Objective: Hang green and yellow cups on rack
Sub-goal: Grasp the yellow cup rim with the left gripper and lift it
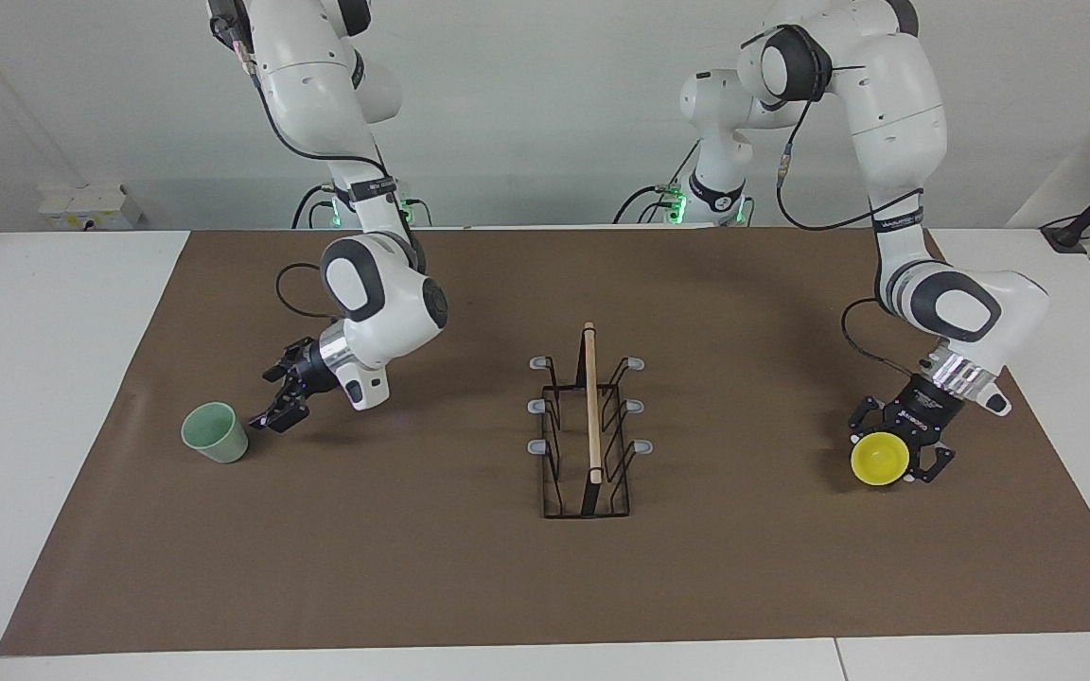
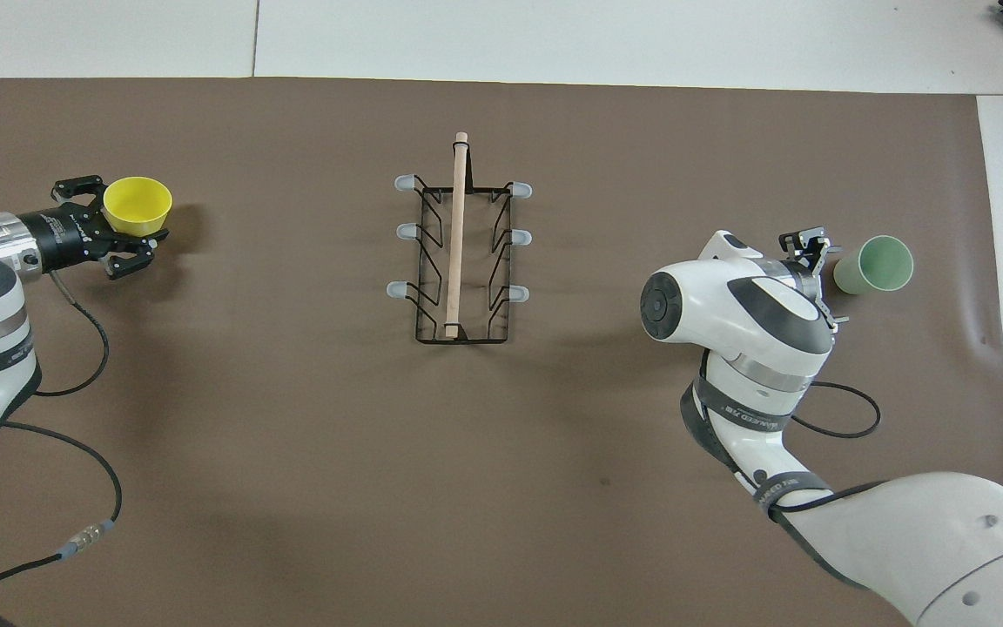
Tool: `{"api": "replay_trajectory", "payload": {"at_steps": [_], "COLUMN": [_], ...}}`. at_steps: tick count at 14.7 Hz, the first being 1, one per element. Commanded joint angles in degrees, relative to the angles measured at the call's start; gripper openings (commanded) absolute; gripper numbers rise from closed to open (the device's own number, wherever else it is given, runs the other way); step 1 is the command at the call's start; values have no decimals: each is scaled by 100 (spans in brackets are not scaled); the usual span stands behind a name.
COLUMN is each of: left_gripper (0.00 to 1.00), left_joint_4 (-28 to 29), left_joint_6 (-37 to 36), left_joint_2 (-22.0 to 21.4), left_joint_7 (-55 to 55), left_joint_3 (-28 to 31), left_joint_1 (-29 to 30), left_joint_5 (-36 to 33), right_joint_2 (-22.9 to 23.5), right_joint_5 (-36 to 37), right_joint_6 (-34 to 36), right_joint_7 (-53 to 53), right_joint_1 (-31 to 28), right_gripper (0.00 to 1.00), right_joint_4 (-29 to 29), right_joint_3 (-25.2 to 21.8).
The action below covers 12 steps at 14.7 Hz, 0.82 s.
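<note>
The pale green cup stands upright on the brown mat toward the right arm's end of the table; it also shows in the overhead view. My right gripper is open, low over the mat beside this cup on the rack's side, a small gap from it. My left gripper is shut on the yellow cup, one finger on each side, holding it tilted just above the mat at the left arm's end. The black wire rack stands mid-mat with all its prongs bare.
The brown mat covers most of the white table. A cable loop hangs over the mat from the right arm. A small white box sits on the table edge near the right arm's base.
</note>
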<state>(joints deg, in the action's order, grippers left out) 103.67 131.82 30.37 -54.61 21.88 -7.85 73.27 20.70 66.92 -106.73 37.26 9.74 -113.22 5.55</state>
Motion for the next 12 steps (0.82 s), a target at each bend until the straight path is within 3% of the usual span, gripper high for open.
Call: {"api": "replay_trajectory", "payload": {"at_steps": [1, 3, 6, 12], "left_gripper": [0, 0, 0, 0], "left_joint_4": [-39, -145, -427, -436], "left_joint_6": [81, 89, 80, 292], "left_joint_2": [-197, -276, -513, -1207], "left_joint_7": [135, 135, 91, -190], "left_joint_3": [80, 89, 71, 1], "left_joint_1": [-50, -50, -59, -190], "left_joint_5": [47, -92, -865, -2261], "right_joint_2": [31, 83, 110, 110], "right_joint_5": [295, 444, 611, 743], "right_joint_6": [-277, -384, -542, -542], "right_joint_7": [-210, -211, -53, 958], "right_joint_1": [-95, -157, -359, -132], "right_gripper": [100, 100, 100, 100], "right_joint_4": [37, 28, 28, 11], "right_joint_3": [34, 34, 34, 34]}}
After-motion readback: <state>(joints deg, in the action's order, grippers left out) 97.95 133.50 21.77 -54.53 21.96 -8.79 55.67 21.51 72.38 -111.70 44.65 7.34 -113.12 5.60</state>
